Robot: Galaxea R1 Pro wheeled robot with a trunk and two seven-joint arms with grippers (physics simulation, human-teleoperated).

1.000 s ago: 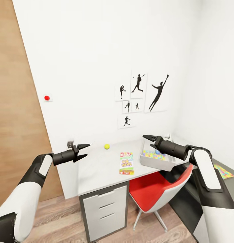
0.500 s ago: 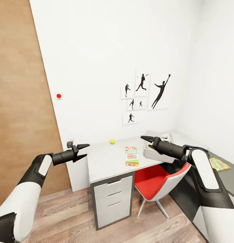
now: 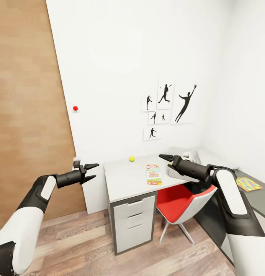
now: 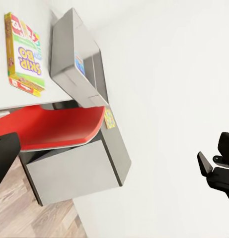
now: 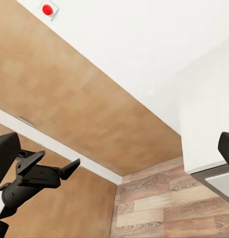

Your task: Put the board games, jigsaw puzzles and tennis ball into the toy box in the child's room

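One red chair [image 3: 177, 202] under table [image 3: 125, 182]

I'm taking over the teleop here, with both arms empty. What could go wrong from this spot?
The red chair is tucked under the table below the toy box, so the base may bump it on approach. The tennis ball lies loose and could roll if nudged. The right gripper hangs short of the box and might knock it if moved forward.

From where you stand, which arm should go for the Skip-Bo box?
Probably right: its end effector, open and empty, hangs short of the table on the Skip-Bo box's side, while the left end effector is off the table's end.
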